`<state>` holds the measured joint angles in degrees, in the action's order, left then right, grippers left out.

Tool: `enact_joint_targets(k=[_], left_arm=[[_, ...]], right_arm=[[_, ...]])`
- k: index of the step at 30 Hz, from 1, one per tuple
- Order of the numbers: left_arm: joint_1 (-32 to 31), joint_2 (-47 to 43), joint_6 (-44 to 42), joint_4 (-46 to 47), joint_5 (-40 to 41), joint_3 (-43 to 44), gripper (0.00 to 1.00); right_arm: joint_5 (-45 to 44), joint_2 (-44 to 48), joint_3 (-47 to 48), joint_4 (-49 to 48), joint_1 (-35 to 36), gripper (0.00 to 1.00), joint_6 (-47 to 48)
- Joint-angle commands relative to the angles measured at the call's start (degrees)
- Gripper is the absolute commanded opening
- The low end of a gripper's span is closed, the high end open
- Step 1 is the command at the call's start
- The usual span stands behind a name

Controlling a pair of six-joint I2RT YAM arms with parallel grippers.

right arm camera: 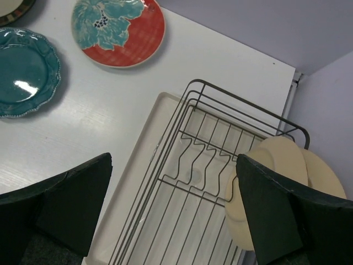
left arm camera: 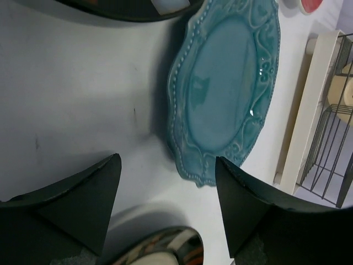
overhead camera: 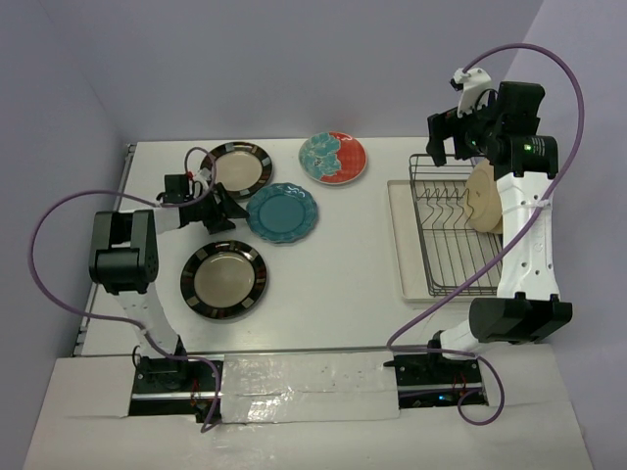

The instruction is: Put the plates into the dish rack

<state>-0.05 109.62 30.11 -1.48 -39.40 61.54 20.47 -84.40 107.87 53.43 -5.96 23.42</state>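
plates: two cream plates (overhead camera: 482, 196) stand on edge in the dish rack (overhead camera: 451, 264), right side of the table (overhead camera: 343, 274). four lie flat on the left: teal plate (overhead camera: 282, 212), red floral plate (overhead camera: 333, 157), far striped plate (overhead camera: 236, 165), near striped plate (overhead camera: 223, 280). left gripper (left arm camera: 168, 165) wide open, empty, low over the table, teal plate's edge just ahead. right gripper (right arm camera: 174, 160) wide open, empty, above the rack's far end.
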Motion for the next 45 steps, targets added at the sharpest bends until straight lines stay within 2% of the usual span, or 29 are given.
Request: enact_joint_targets(k=[1, 9, 12, 13, 18, 26, 30, 31, 35, 39, 44, 45], left_arm=[[-1.6, 3.4, 4.9, 9.3, -0.5, 1.0, 0.77], [-3.9, 8.1, 11.5, 16.5, -0.4, 0.0, 0.72], [-4.1, 10.3, 14.0, 17.1, 0.4, 0.5, 0.68], [-4.1, 10.7, 15.3, 17.2, 0.2, 0.6, 0.63], [-4.2, 13.2, 19.7, 19.8, -0.6, 0.0, 0.53], [-4.9, 14.1, 20.6, 19.1, -1.6, 0.2, 0.27], [-4.9, 13.6, 20.6, 18.4, -3.1, 0.5, 0.03], [-4.8, 12.6, 20.7, 18.0, -3.7, 0.5, 0.0], [-4.8, 7.8, 22.0, 17.2, -8.3, 0.3, 0.0], [-4.8, 1.2, 26.0, 17.2, -13.0, 0.6, 0.0], [-4.8, -6.5, 28.7, 14.6, -17.5, 1.9, 0.0], [-4.7, -7.6, 29.0, 13.6, -17.8, 1.8, 0.0]], right_arm=[[0.4, 2.6, 1.2, 0.4, 0.6, 1.0, -1.0], [0.2, 2.3, 1.5, 0.5, 1.8, 1.0, -1.2], [-0.3, 2.4, 1.6, 0.6, 2.7, 1.0, -1.0], [-0.5, 2.5, 1.7, 0.5, 2.9, 1.0, -0.9], [-0.8, 2.5, 1.6, 0.4, 3.6, 1.0, -1.0], [-1.6, 3.5, 0.7, -0.1, 5.6, 1.0, -0.5], [-1.6, 4.3, -0.9, -0.8, 7.9, 1.0, -0.2], [-1.6, 4.7, -1.6, -0.9, 8.9, 1.0, 0.2], [-1.0, 6.4, -4.6, -1.7, 12.2, 1.0, 3.8], [0.5, 6.3, -5.7, 1.9, 16.7, 1.0, 12.8], [1.9, 12.8, -15.9, -3.7, 24.1, 1.0, 23.9], [0.7, 15.6, -20.6, -6.5, 26.0, 1.0, 26.0]])
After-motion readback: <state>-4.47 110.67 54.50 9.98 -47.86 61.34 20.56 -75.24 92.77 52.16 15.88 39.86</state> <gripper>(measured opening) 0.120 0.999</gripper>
